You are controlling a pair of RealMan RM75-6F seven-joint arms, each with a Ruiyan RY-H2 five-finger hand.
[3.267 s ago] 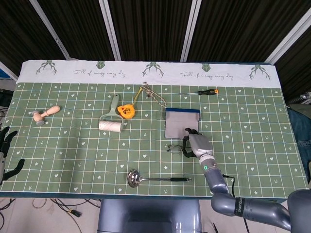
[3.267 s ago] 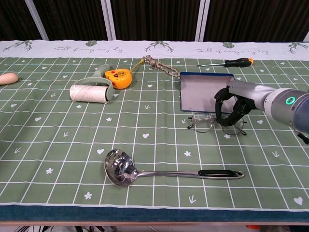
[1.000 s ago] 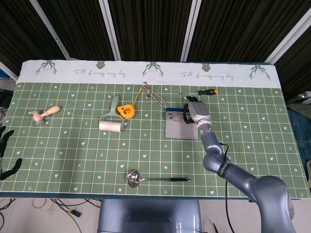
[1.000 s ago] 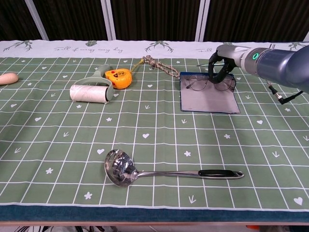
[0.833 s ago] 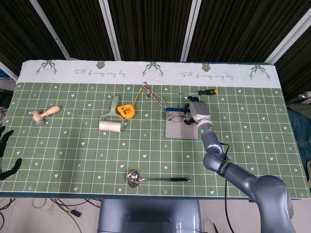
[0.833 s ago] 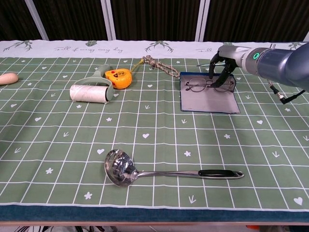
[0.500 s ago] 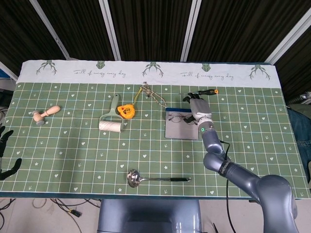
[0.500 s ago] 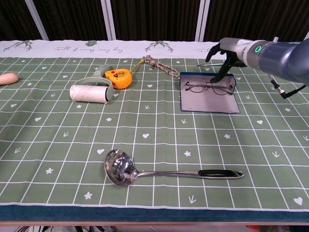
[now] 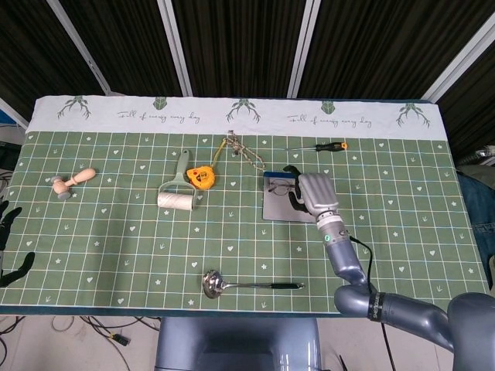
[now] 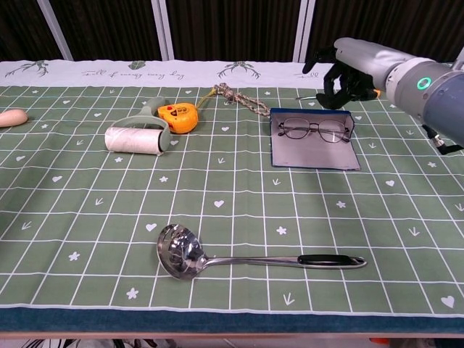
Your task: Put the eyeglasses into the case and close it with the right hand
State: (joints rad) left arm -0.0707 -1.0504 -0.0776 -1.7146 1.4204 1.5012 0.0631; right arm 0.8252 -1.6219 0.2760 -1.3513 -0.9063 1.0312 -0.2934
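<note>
The eyeglasses (image 10: 313, 130) lie flat on the open grey case (image 10: 312, 154), lenses side by side, near its blue far edge. My right hand (image 10: 342, 71) hangs above and just behind the case, holding nothing, its fingers loosely bent downward and apart, clear of the glasses. In the head view the right hand (image 9: 314, 193) covers the right part of the case (image 9: 278, 207), and only the left lens of the eyeglasses (image 9: 279, 185) shows. My left hand (image 9: 8, 232) sits at the table's far left edge, fingers spread and empty.
A screwdriver (image 9: 319, 146) lies behind the case. A rope (image 9: 244, 151), yellow tape measure (image 9: 200, 177) and lint roller (image 9: 175, 197) lie to the left of it. A metal ladle (image 10: 246, 259) rests near the front edge, and a wooden piece (image 9: 72, 182) lies far left.
My right hand carried the eyeglasses from the cloth in front of the case onto it, let go of them, and rose clear. The left hand stayed put.
</note>
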